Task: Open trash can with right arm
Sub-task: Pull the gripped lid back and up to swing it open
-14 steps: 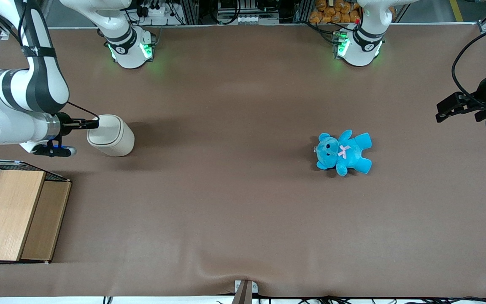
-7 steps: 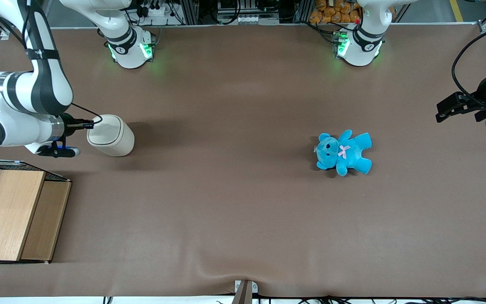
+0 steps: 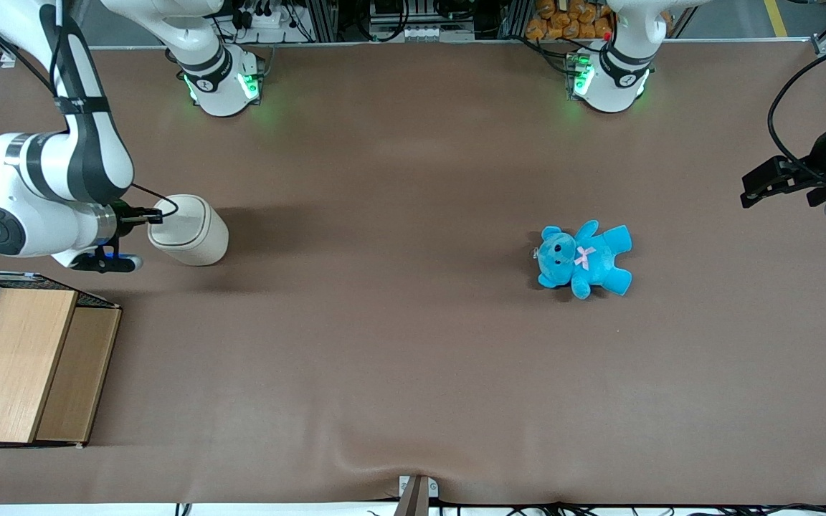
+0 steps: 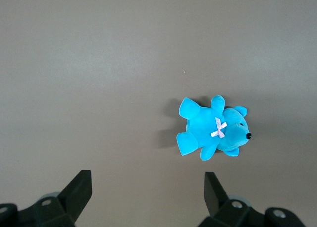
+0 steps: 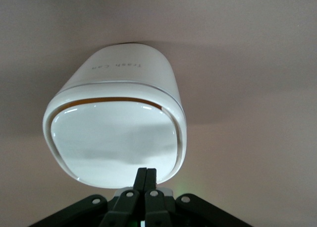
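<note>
Jaws [image 5: 147, 173] shut and lowered at lid edge, "Trash Can" label [image 5: 118, 66]

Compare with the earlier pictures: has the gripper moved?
Yes. The gripper has shut and moved down near the trash can lid's rim; the can stays put.

Front view overlooks the whole table [image 3: 413, 344]; right wrist view closes on the trash can [image 5: 116, 133].

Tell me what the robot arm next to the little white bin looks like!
The right arm is chunky and white with dark grey-black bands and a round grey cap on one joint. A thin black cable loops from it to the gripper, which is slim and black, with its jaws pressed together at the trash can lid. A small blue light glows underneath.
</note>
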`<act>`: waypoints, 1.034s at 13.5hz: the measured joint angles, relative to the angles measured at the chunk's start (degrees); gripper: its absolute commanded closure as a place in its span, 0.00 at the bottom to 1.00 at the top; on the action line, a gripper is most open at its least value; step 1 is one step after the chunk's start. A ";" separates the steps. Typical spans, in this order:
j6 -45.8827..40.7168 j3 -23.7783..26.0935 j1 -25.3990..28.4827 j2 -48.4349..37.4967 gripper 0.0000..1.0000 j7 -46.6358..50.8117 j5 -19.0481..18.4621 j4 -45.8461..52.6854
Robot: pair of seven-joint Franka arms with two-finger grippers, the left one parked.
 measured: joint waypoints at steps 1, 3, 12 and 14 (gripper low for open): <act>0.33 -0.03 0.00 0.41 1.00 0.00 -0.14 0.00; 0.55 -0.15 -0.04 1.20 1.00 0.00 -0.27 0.00; 0.35 -0.40 -0.14 2.93 1.00 -0.01 -0.29 -0.14; 0.32 -0.45 -0.28 3.02 1.00 -0.02 -0.29 -0.14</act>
